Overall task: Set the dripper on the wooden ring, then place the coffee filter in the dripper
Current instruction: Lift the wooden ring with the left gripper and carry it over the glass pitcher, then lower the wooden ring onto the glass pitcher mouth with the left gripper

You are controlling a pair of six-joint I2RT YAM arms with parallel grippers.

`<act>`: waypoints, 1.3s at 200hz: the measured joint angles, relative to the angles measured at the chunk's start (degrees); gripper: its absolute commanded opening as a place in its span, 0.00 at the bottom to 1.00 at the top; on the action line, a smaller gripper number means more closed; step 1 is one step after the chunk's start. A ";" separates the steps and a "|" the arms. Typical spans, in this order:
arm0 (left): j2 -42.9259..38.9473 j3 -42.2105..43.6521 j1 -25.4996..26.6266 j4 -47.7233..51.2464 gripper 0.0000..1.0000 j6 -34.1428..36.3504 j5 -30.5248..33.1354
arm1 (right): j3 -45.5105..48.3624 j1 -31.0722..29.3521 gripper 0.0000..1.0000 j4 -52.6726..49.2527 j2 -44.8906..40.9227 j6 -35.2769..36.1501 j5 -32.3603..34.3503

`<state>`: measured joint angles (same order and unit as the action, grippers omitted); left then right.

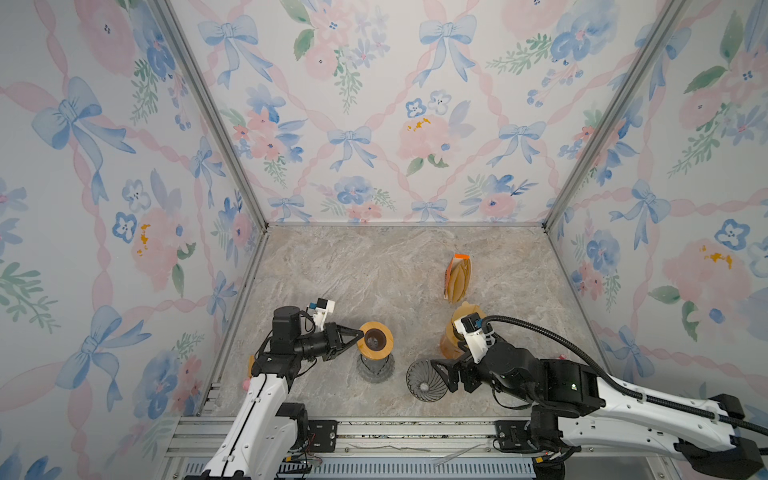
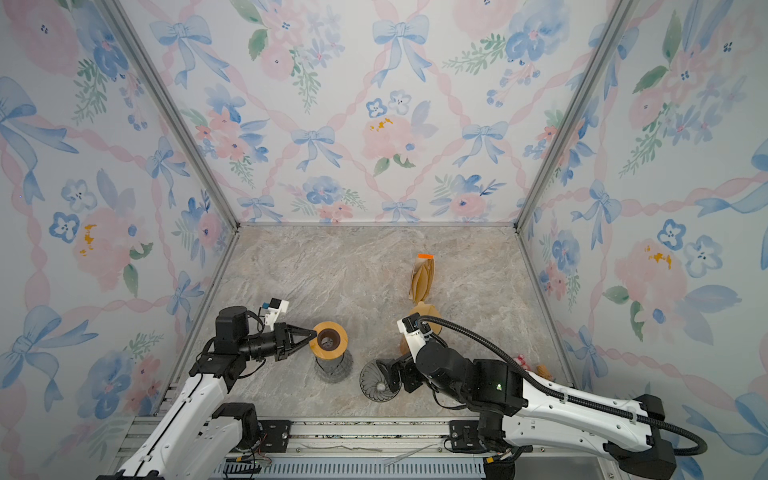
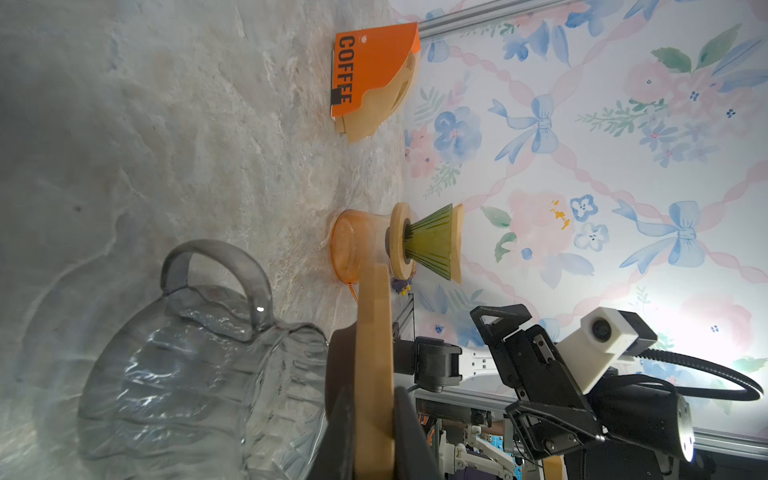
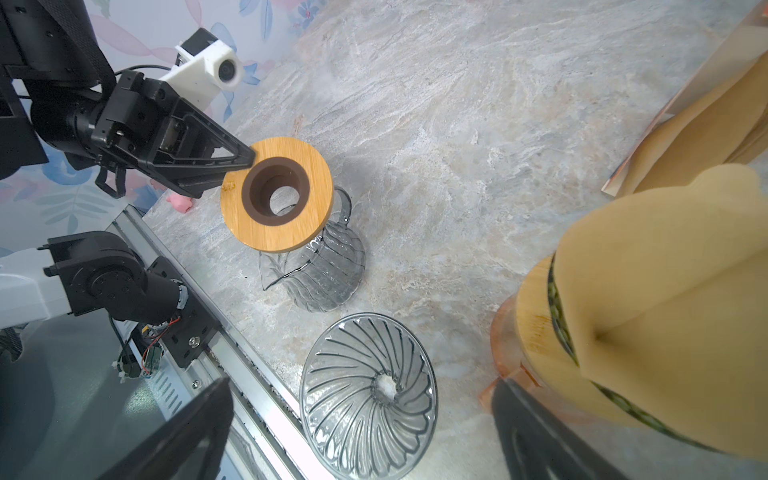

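Barely started: left gripper (image 1: 358,332) clenched on the wooden ring (image 1: 376,353), lower centre; right gripper (image 1: 445,376) wide open, holding nothing; glass dripper (image 1: 427,380) beside it empty, filter pack (image 1: 457,278) untouched.

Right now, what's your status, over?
Left gripper shut on wooden ring above glass carafe. Right gripper open at clear dripper, no filter in it. Filter pack at back; orange carafe with filtered green dripper stands between.
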<state>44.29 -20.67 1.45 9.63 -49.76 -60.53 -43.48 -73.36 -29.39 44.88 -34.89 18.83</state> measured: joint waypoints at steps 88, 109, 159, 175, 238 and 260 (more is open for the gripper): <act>-1.81 3.41 1.92 1.03 0.15 -1.11 1.90 | 0.00 0.00 0.99 0.04 3.61 0.20 -0.85; -1.73 3.39 2.01 1.18 0.17 -1.09 2.34 | 0.00 0.00 0.99 0.04 3.85 0.20 -1.11; -1.25 2.97 2.08 4.52 0.28 -0.07 5.57 | 0.00 0.00 1.00 0.46 3.85 0.17 -1.27; -1.11 2.12 2.08 6.29 0.29 0.61 6.78 | 0.00 0.00 1.00 0.46 3.85 0.17 -1.27; -0.17 -1.92 2.05 12.11 0.30 3.78 11.32 | 0.00 0.00 1.00 0.46 3.85 0.17 -1.27; -0.20 -2.56 2.05 14.40 0.30 4.79 12.94 | 0.00 0.00 1.00 0.44 3.85 0.15 -1.27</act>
<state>44.10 -23.22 3.51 24.03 -44.97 -47.59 -43.48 -73.36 -28.95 48.73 -34.74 17.56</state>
